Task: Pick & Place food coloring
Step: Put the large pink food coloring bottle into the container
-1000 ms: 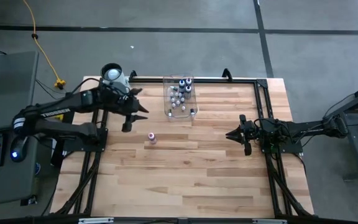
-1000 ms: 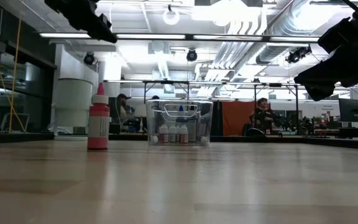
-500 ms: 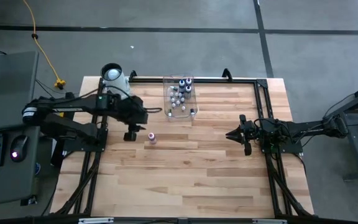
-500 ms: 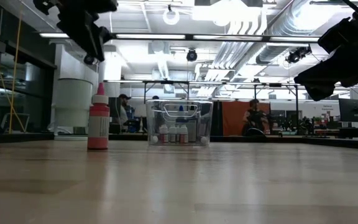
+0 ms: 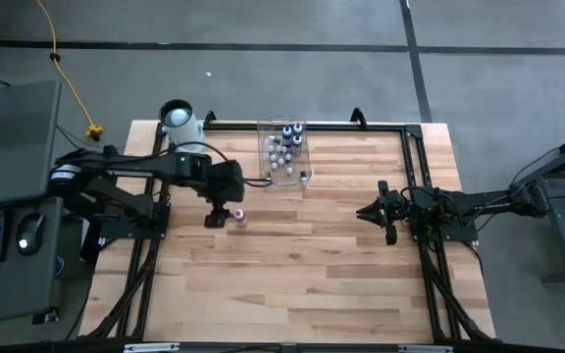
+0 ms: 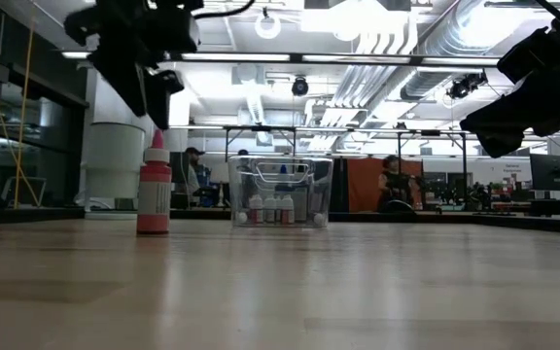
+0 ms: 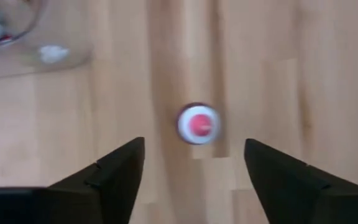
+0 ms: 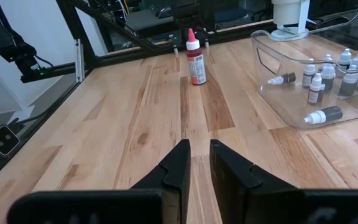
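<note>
One food coloring bottle [image 5: 239, 218], pink-red with a pale label, stands upright on its base on the wooden table [image 5: 292, 275], left of centre; it also shows in the low view as the bottle [image 6: 154, 190]. My left gripper [image 7: 194, 155] hangs open just above it, pointing steeply down. The bottle's red cap [image 7: 198, 123] shows between and beyond the two fingers, untouched. More food coloring bottles [image 8: 319, 87] lie in the clear bin [image 5: 284, 152]. My right gripper [image 8: 199, 155] waits at the table's right, fingers together and holding nothing.
A big white cylinder [image 5: 179, 120] stands at the far left corner, behind my left arm. The clear bin sits near the far edge, right of the lone bottle. Bare wood stretches over the table's near half. People show in the room beyond the table [image 6: 397, 185].
My left gripper has moved slightly toward the table's near side. It has come down over the lone pink-red bottle and tipped over to point steeply downward. The bottle has not moved.
</note>
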Robot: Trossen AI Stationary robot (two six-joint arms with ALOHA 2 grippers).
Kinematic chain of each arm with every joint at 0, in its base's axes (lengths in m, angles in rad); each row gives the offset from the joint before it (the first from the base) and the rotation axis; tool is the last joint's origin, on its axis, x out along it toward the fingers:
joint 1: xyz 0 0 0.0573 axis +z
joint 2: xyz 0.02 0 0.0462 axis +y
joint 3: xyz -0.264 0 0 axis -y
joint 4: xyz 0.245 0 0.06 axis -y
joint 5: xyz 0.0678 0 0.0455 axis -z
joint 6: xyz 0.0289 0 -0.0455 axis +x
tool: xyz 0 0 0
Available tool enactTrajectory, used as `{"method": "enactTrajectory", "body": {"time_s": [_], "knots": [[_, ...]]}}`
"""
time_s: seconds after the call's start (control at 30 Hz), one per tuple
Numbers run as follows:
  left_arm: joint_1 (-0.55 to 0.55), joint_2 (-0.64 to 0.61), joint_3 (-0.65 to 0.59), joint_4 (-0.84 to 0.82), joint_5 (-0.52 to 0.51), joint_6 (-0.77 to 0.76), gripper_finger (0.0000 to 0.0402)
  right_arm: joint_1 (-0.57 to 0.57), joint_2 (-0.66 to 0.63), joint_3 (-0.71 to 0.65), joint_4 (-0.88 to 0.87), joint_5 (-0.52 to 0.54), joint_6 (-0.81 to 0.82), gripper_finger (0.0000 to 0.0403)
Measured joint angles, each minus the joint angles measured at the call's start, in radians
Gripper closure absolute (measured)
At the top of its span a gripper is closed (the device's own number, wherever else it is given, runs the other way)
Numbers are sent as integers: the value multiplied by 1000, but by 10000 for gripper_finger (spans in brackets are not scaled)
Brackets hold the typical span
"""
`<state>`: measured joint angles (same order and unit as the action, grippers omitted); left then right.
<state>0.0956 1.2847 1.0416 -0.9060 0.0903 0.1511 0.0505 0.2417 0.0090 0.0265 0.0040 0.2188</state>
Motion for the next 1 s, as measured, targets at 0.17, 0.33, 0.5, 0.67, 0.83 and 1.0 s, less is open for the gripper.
{"method": "enactTrajectory", "body": {"time_s": [0.17, 0.33, 0.5, 0.67, 0.83, 1.0], "knots": [[0, 44, 0, 11, -70, 1, 101, 0, 0, 0, 0, 0, 0, 351], [0, 82, 0, 24, 1, 1, 92, 0, 0, 0, 0, 0, 0, 351], [0, 107, 0, 27, 12, 0, 92, 0, 0, 0, 0, 0, 0, 348], [0, 134, 0, 38, 33, 0, 92, 0, 0, 0, 0, 0, 0, 352], [0, 157, 0, 66, 32, 0, 92, 0, 0, 0, 0, 0, 0, 350], [0, 158, 0, 82, 64, 0, 92, 0, 0, 0, 0, 0, 0, 352]]}}
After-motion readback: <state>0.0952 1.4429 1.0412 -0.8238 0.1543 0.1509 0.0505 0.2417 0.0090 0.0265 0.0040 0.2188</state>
